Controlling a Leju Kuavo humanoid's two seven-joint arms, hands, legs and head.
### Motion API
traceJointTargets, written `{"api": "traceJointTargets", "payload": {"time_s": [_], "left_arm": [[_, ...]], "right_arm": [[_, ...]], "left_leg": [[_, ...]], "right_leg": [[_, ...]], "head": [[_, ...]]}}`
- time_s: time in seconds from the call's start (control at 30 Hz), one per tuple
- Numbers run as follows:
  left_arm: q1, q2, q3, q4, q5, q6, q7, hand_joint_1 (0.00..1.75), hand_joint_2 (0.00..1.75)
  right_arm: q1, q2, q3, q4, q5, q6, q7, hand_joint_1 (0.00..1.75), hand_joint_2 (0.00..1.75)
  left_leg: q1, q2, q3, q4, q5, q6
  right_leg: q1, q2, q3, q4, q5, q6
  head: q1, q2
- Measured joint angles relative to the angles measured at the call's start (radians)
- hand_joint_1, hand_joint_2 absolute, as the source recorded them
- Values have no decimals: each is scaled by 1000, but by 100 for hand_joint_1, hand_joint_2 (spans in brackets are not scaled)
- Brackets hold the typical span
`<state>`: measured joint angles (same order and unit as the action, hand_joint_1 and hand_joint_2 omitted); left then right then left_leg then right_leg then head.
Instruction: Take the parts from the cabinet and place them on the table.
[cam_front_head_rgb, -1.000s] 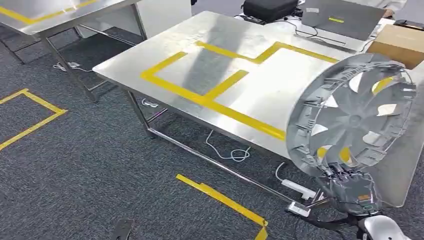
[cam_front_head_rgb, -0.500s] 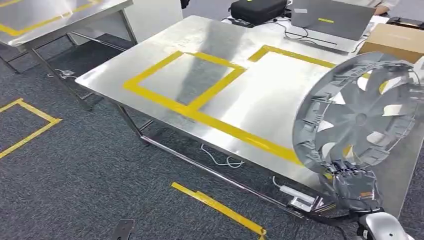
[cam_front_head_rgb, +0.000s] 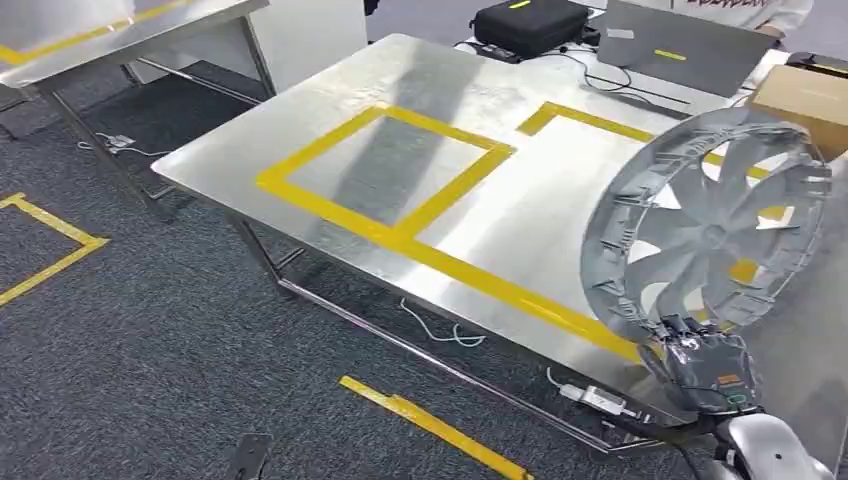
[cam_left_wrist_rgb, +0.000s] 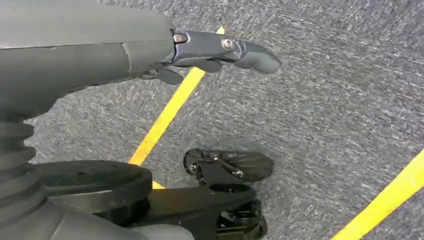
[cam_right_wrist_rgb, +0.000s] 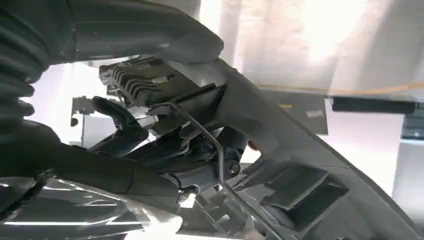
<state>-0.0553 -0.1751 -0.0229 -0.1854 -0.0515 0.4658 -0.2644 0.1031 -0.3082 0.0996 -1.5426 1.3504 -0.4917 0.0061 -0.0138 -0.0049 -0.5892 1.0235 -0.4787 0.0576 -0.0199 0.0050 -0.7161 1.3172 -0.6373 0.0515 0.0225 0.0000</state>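
From the head view, the right robot hand gripped the grey wheel cover by its lower rim, holding it upright on edge above the near right corner of the steel desk. Over the last second the whole scene had slid: the yellow tape squares sat more squarely ahead and the desk edge lay closer, which reads as the robot turning and stepping in, not the desk moving. The cover had kept its place in the grip, so the carry looked nearly done and the set-down was probably next.

In the left wrist view, the left robot hand hung over grey carpet, fingers straight and apart, holding nothing.

In the right wrist view, dark fingers were clamped around the cover's ribbed rim.
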Motion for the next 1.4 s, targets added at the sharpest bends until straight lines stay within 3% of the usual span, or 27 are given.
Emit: {"api": "traceJointTargets", "payload": {"time_s": [0.03, 0.1, 0.17, 0.27, 0.33, 0.37, 0.43, 0.47, 0.5, 0.53, 0.6, 0.63, 0.67, 0.7, 0.73, 0.83, 0.87, 0.97, 1.0, 1.03, 1.07, 1.13, 1.17, 1.23, 1.3, 1.37, 1.4], "left_arm": [[1, 0, 0, 0, 0, 0, 2, 0, 175], [1, 4, 0, 0, 10, -11, 3, 0, 175], [1, 12, 3, 0, 13, -19, 3, 0, 175], [5, 22, 8, 0, 19, -26, 5, 0, 175], [5, 31, 8, 0, 19, -25, 5, 0, 175], [4, 33, 8, 0, 18, -25, 5, 0, 175], [6, 39, 8, 0, 16, -28, 6, 0, 175], [8, 43, 9, 0, 16, -32, 9, 0, 175], [10, 45, 9, 0, 16, -40, 9, 0, 175], [11, 48, 9, 0, 15, -48, 9, 0, 175], [11, 54, 9, 0, 7, -60, 3, 0, 175], [11, 55, 9, 0, 5, -62, -1, 0, 175], [10, 51, 9, 0, 3, -64, -7, 0, 175], [8, 55, 9, 0, 2, -66, -18, 0, 175], [11, 55, 9, 0, 3, -68, -26, 0, 175], [15, 56, 9, 0, 2, -60, -38, 0, 175], [12, 56, 9, 0, 0, -55, -39, 0, 175], [10, 56, 9, 0, -2, -40, -39, 0, 175], [11, 56, 9, 0, -2, -37, -38, 0, 175], [11, 56, 9, 0, -2, -37, -37, 0, 175], [11, 56, 9, 0, -2, -35, -37, 0, 0], [9, 55, 9, 0, -3, -25, -37, 0, 0], [7, 53, 9, 0, -3, -23, -37, 0, 0], [6, 53, 9, 0, -5, -19, -32, 0, 0], [6, 52, 10, 0, -4, -19, -29, 0, 0], [4, 52, 14, 0, 0, -19, -26, 0, 0], [3, 52, 15, 0, 1, -19, -24, 0, 0]], "right_arm": [[-5, 0, -4, 10, -15, 9, -9, 175, 175], [-32, -13, -7, 46, -59, 34, -46, 175, 175], [-73, -24, -7, 83, -80, 56, -73, 175, 175], [-114, -34, -7, 120, -98, 66, -88, 175, 175], [-129, -35, -6, 136, -100, 69, -88, 175, 175], [-137, -35, -6, 146, -103, 71, -89, 175, 175], [-159, -35, -2, 176, -116, 82, -101, 175, 175], [-171, -35, 0, 195, -120, 89, -108, 175, 175], [-184, -35, 2, 219, -125, 95, -111, 175, 175], [-196, -35, 3, 244, -132, 100, -117, 175, 175], [-228, -39, 6, 293, -142, 106, -130, 175, 175], [-241, -41, 7, 312, -145, 108, -136, 175, 175], [-248, -48, 8, 326, -151, 108, -143, 175, 175], [-255, -51, 8, 343, -159, 107, -147, 175, 175], [-259, -56, 8, 355, -164, 107, -151, 0, 0], [-255, -70, 11, 375, -182, 109, -182, 0, 0], [-252, -74, 15, 377, -188, 113, -195, 0, 0], [-237, -86, 24, 381, -205, 122, -216, 0, 0], [-238, -88, 27, 381, -208, 123, -216, 0, 0], [-237, -91, 27, 383, -211, 124, -215, 0, 0], [-238, -95, 28, 383, -212, 124, -217, 0, 0], [-240, -99, 30, 382, -214, 122, -225, 0, 0], [-241, -105, 32, 382, -214, 121, -228, 0, 0], [-236, -108, 35, 380, -213, 116, -230, 0, 0], [-230, -112, 39, 380, -211, 113, -229, 0, 0], [-227, -113, 43, 379, -205, 110, -229, 0, 0], [-225, -113, 46, 379, -203, 108, -227, 0, 0]], "left_leg": [[0, -2, 8, 0, -5, -1], [-1, -4, 27, 0, -18, -5], [-6, -2, 27, 4, -25, -13], [-2, 2, 25, -1, -23, -25], [-2, 1, 20, 17, -44, -39], [1, 1, -1, 67, -75, -46], [10, 1, -77, 223, -143, -56], [14, 1, -108, 284, -159, -61], [17, 1, -120, 302, -150, -65], [22, 1, -110, 273, -118, -70], [31, 1, -39, 113, -20, -81], [38, 1, -5, 36, 8, -88], [29, -2, 7, 16, -11, -91], [30, -2, 4, 17, -12, -70], [29, -2, 2, 15, -13, -66], [31, 1, 6, 9, -8, -39], [30, 1, 6, 9, -8, -31], [20, 1, 4, 10, -10, -19], [16, 1, 6, 10, -10, -18], [14, 1, 8, 10, -11, -16], [11, 0, 11, 10, -12, -16], [9, 0, 16, 10, -15, -16], [4, 0, 15, 11, -17, -20], [6, 1, 11, 12, -16, -29], [9, 2, 14, 8, -15, -41], [9, 1, 5, 41, -46, -53], [12, 1, -22, 101, -85, -58]], "right_leg": [[0, 0, 6, -39, 43, -2], [3, 0, 71, -221, 166, -14], [12, -4, 110, -286, 166, -26], [16, -2, 112, -296, 156, -35], [5, -6, 127, -317, 163, -44], [4, -9, 131, -319, 162, -49], [4, -9, 132, -319, 161, -51], [4, -9, 132, -319, 160, -51], [2, -8, 134, -319, 159, -51], [-1, -8, 137, -318, 158, -48], [-10, -6, 143, -315, 152, -38], [-12, -6, 145, -310, 148, -30], [-7, -5, 140, -304, 144, -20], [-5, -5, 137, -305, 146, -13], [-6, -6, 139, -306, 147, -10], [-11, -6, 133, -302, 136, 4], [-10, -7, 111, -259, 107, 3], [-8, -6, -6, -21, 12, 3], [-7, -6, -25, 11, 12, 0], [-5, -6, -17, -8, 36, -5], [-2, -6, 11, -66, 74, -11], [7, -7, 99, -244, 154, -31], [13, -9, 123, -287, 141, -40], [16, -8, 132, -298, 144, -32], [17, -6, 134, -304, 148, -38], [8, -7, 144, -320, 157, -46], [8, -8, 144, -320, 157, -49]], "head": [[-1, 0], [0, 0], [-2, 0], [-2, 0], [-4, 0], [-9, 0], [-9, 0], [-8, 0], [-9, 0], [-8, 0], [-8, 0], [-10, 0], [-17, 0], [-18, 0], [-14, 0], [-13, 0], [-12, 0], [-10, 0], [-11, 0], [-10, 0], [-11, 0], [-10, 0], [-12, 0], [-11, 0], [-11, 0], [-15, 0], [-19, 0]]}}
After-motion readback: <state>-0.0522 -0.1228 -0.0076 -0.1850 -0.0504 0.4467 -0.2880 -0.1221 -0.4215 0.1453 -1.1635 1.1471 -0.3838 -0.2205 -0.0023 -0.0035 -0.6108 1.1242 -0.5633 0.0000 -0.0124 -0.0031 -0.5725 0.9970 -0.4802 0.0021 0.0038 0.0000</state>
